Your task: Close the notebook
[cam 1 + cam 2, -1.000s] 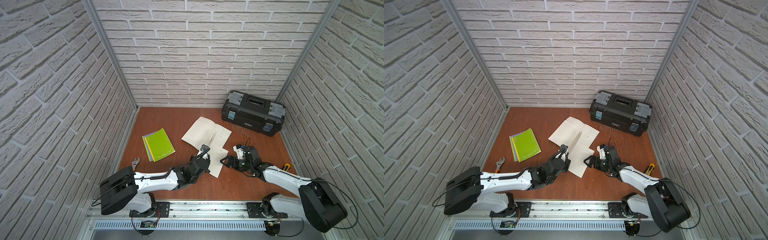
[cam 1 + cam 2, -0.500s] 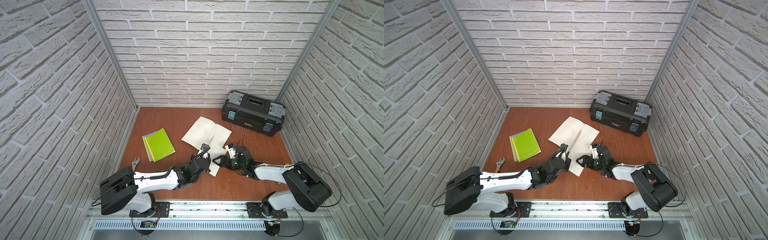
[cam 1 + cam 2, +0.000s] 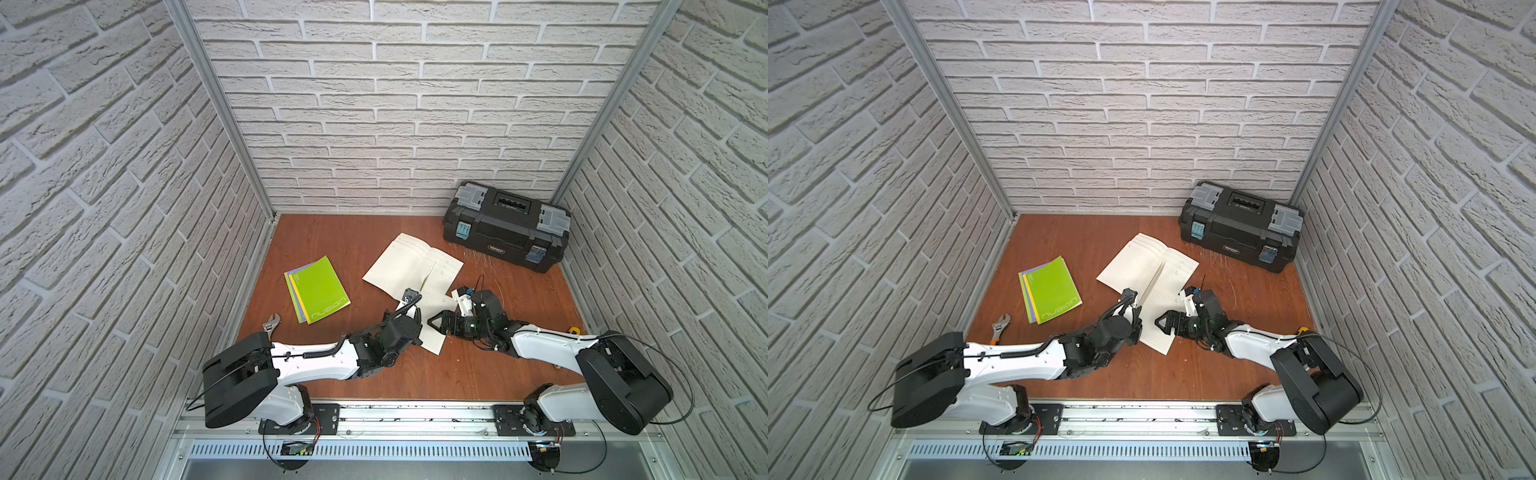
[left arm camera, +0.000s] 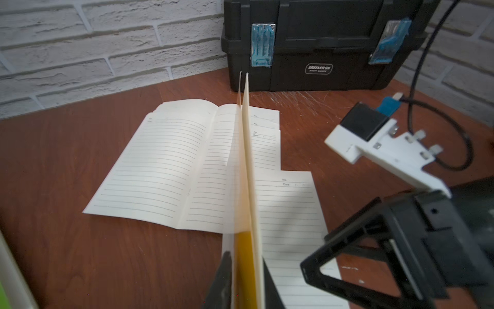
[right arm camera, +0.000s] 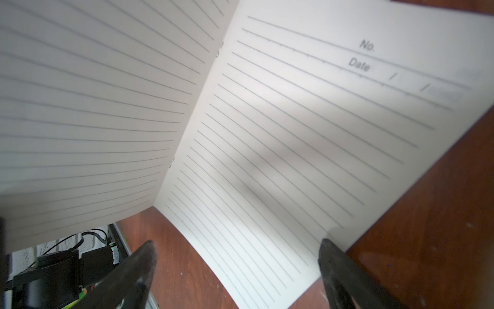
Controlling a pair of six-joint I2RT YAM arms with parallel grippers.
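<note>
Left wrist view puts the left end effector closest. Its two dark fingers stand a little apart on either side of a few upright leaves and a yellow cover of the notebook; whether they press the paper or merely flank it I cannot tell. Just beside them, the right end effector hangs low over the near edge of the flat right-hand page, its fingers spread wide with nothing gripped between them. In both top views an adjustable wrench lies near the left arm, close to the left wall. The notebook lies open, lined cream pages up, around the middle of the bench. Its right half rests flat, and the upright leaves rise from the fold. A stack of green booklets lies flat to the notebook's left, well apart from it. Farthest away, a black toolbox with grey latches sits in the back right corner against the wall, near the notebook's far edge but not touching it.
</note>
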